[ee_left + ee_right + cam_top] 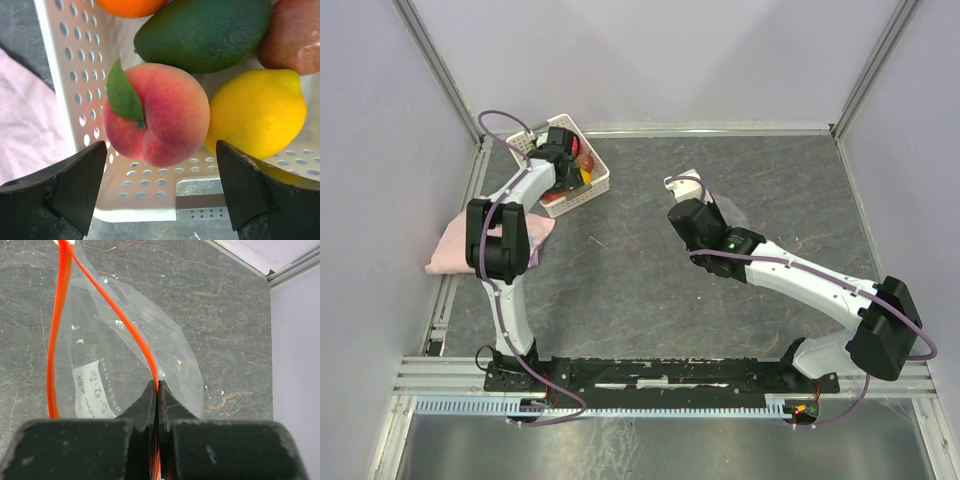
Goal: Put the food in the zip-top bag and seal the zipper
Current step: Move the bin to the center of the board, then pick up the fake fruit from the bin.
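Grey table (650, 250): left jaws wide over peach (160, 115) in basket (70, 75); right jaws pinching zipper (134, 340).

Orange fruit (131, 6) and brown fruit (295, 35): cut by frame edges. Overhead, the left arm (525, 190) hides most basket (601, 172) contents. Bag (125, 355) print: illegible.

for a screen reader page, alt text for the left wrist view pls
The open left claw hovers over a peach in a white perforated basket, beside a lemon and a dark green fruit; a pink cloth lies outside.

food (160, 115) in basket (75, 60), cloth (25, 110) beside basket
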`<state>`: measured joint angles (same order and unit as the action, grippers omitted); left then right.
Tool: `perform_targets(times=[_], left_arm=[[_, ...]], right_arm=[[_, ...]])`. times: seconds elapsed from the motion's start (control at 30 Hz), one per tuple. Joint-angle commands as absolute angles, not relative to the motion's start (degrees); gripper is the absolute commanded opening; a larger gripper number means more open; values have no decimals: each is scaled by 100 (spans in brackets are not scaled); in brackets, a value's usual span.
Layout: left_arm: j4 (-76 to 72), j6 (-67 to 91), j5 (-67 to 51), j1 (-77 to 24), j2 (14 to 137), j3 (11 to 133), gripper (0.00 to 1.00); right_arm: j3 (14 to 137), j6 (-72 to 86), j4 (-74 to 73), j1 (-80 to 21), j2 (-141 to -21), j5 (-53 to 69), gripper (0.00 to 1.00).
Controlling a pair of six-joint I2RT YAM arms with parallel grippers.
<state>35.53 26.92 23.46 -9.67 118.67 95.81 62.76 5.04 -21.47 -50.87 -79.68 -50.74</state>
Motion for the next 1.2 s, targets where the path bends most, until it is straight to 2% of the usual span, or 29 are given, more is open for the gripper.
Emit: perform_targets(times=[0.0,0.97,1.17], left_arm=[[3494,2610,2494,-752,11352,9262,96],[3257,2751,1733,-579,11997,9608,100],[3233,2749,1718,-575,11871,9561,93]], right_arm=[[6396,500,-2035,-5071,-7961,-5002,2],[6395,486,-2066,-5071,-7934,-4882,2],[6433,492,-2107,-5071,-7933,-4880,1]])
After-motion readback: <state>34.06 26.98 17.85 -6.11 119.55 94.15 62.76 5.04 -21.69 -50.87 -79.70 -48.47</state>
